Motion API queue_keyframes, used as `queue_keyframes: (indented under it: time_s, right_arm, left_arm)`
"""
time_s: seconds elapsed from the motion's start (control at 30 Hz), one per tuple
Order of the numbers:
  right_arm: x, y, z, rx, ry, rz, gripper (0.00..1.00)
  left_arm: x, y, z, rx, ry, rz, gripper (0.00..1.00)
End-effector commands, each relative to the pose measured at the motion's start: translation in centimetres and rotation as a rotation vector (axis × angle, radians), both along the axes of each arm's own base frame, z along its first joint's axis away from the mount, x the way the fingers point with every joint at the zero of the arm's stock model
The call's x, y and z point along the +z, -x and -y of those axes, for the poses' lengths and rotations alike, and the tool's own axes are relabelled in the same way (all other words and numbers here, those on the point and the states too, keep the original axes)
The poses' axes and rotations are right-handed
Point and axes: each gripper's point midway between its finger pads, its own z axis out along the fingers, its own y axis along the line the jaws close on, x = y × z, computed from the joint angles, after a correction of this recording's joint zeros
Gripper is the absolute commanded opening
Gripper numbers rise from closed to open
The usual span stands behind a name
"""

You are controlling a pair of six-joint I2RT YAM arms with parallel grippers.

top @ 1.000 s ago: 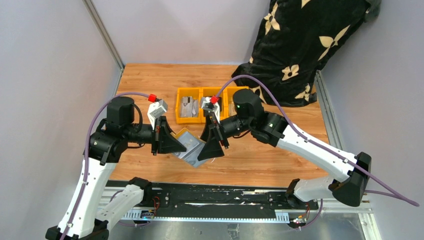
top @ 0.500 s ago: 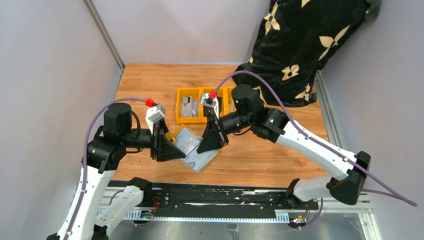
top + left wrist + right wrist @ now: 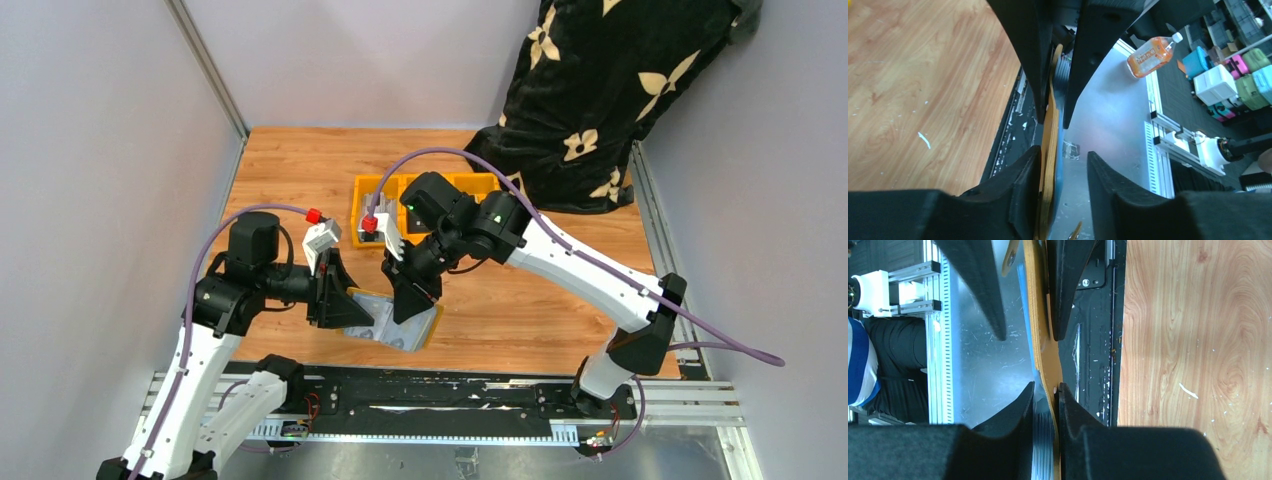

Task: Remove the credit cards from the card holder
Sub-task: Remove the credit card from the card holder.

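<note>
the card holder point(image 3: 424, 334) hangs open in the air above the near edge of the counter point(image 3: 530, 300), with pale credit cards point(image 3: 374, 322) in its pockets; the right claw point(image 3: 1046, 388) is clenched on its mustard edge; the left claw point(image 3: 1063, 153) is not clenched, its fingers stand apart around the other edge, one finger touching it

The card holder point(image 3: 388, 326) sits between the left pincer point(image 3: 358, 316) and right pincer point(image 3: 408, 306); the bins point(image 3: 470, 183) lie behind them.
</note>
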Motion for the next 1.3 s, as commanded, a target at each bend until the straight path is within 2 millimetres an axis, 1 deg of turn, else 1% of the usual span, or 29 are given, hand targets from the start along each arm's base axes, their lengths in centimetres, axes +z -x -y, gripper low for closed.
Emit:
queue_keyframes:
  time_s: [0.0, 0.1, 0.17, 0.2, 0.23, 0.27, 0.33, 0.43, 0.53, 0.57, 0.6, 0.63, 0.67, 0.7, 0.73, 0.8, 0.83, 0.9, 0.93, 0.97, 1.0, 1.03, 1.07, 1.1, 1.2, 1.23, 1.27]
  right_arm:
    - [1.5, 0.7, 0.8, 0.048, -0.006, 0.046, 0.00]
    - [1.9, 0.9, 0.5, 0.074, -0.013, 0.049, 0.00]
    - [2.0, 1.1, 0.3, 0.092, -0.016, 0.053, 0.00]
    - [2.0, 1.2, 0.2, 0.102, -0.018, 0.053, 0.00]
    - [2.0, 1.3, 0.2, 0.115, -0.022, 0.053, 0.00]
    - [1.9, 1.5, 0.2, 0.128, -0.026, 0.052, 0.00]
    - [1.8, 1.9, 0.3, 0.158, -0.040, 0.058, 0.01]
    - [1.4, 1.9, 0.6, 0.173, -0.050, 0.078, 0.10]
    - [1.1, 1.3, 0.9, 0.164, -0.059, 0.100, 0.31]
    - [0.9, 0.8, 1.0, 0.147, -0.060, 0.111, 0.36]
    - [0.7, -0.4, 1.1, 0.100, -0.048, 0.142, 0.40]
    - [0.9, -1.6, 1.2, 0.045, -0.049, 0.145, 0.42]
    - [1.5, -2.6, 1.4, -0.005, -0.067, 0.130, 0.44]
    - [2.6, -3.7, 1.5, -0.054, -0.107, 0.120, 0.45]
    - [3.8, -4.7, 1.7, -0.103, -0.148, 0.106, 0.47]
    - [6.8, -5.8, 2.3, -0.184, -0.262, 0.122, 0.51]
    - [8.1, -6.1, 2.5, -0.228, -0.321, 0.138, 0.51]
    - [10.8, -5.9, 3.0, -0.285, -0.460, 0.167, 0.54]
    - [10.9, -5.5, 3.3, -0.308, -0.505, 0.156, 0.57]
    - [12.6, -5.1, 3.7, -0.327, -0.581, 0.163, 0.59]
    - [13.0, -4.8, 4.2, -0.354, -0.624, 0.145, 0.60]
    - [12.9, -4.6, 4.1, -0.371, -0.653, 0.114, 0.60]
    - [13.3, -3.9, 4.3, -0.377, -0.696, 0.053, 0.59]
    - [13.3, -3.7, 4.1, -0.371, -0.727, 0.025, 0.59]
    - [12.2, -2.8, 3.6, -0.371, -0.751, -0.133, 0.56]
    - [12.2, -2.5, 3.4, -0.362, -0.777, -0.157, 0.56]
    - [11.7, -2.2, 3.1, -0.359, -0.780, -0.183, 0.56]
  left_arm:
    - [-1.0, 1.6, -0.1, -0.071, 0.033, -0.029, 0.38]
    - [-1.6, 2.1, 0.0, -0.092, 0.035, -0.050, 0.38]
    - [-1.5, 2.4, 0.0, -0.104, 0.041, -0.055, 0.33]
    - [-1.3, 2.5, 0.0, -0.116, 0.048, -0.059, 0.26]
    - [-1.0, 2.7, 0.0, -0.132, 0.060, -0.066, 0.21]
    - [-0.6, 2.9, 0.0, -0.150, 0.074, -0.072, 0.14]
    - [0.3, 3.3, 0.0, -0.185, 0.100, -0.090, 0.07]
    - [1.3, 3.7, 0.0, -0.214, 0.123, -0.096, 0.02]
    - [1.6, 3.9, 0.0, -0.221, 0.128, -0.091, 0.00]
    - [1.7, 3.9, -0.1, -0.223, 0.129, -0.093, 0.00]
    - [1.7, 4.0, -0.1, -0.223, 0.130, -0.095, 0.00]
    - [1.7, 3.9, -0.1, -0.219, 0.127, -0.095, 0.00]
    - [1.7, 3.8, 0.0, -0.214, 0.124, -0.097, 0.00]
    - [1.5, 3.6, 0.0, -0.200, 0.114, -0.096, 0.00]
    - [1.4, 3.3, 0.0, -0.183, 0.103, -0.091, 0.00]
    - [1.2, 2.6, 0.1, -0.141, 0.076, -0.073, 0.00]
    - [1.1, 2.1, 0.2, -0.111, 0.057, -0.061, 0.00]
    - [0.7, 0.8, 0.2, -0.044, 0.015, -0.039, 0.00]
    - [0.5, 0.1, 0.2, -0.008, -0.007, -0.034, 0.00]
    - [0.4, -0.5, 0.2, 0.020, -0.023, -0.030, 0.00]
    - [0.4, -0.9, 0.2, 0.035, -0.030, -0.029, 0.00]
    - [0.5, -1.2, 0.3, 0.048, -0.033, -0.027, 0.00]
    - [0.7, -1.5, 0.3, 0.058, -0.034, -0.029, 0.00]
    - [0.9, -1.8, 0.4, 0.069, -0.033, -0.029, 0.00]
    - [1.6, -2.8, 0.6, 0.111, -0.023, -0.028, 0.00]
    - [1.9, -3.0, 0.7, 0.120, -0.014, -0.023, 0.00]
    - [2.2, -3.0, 0.7, 0.126, -0.003, -0.019, 0.00]
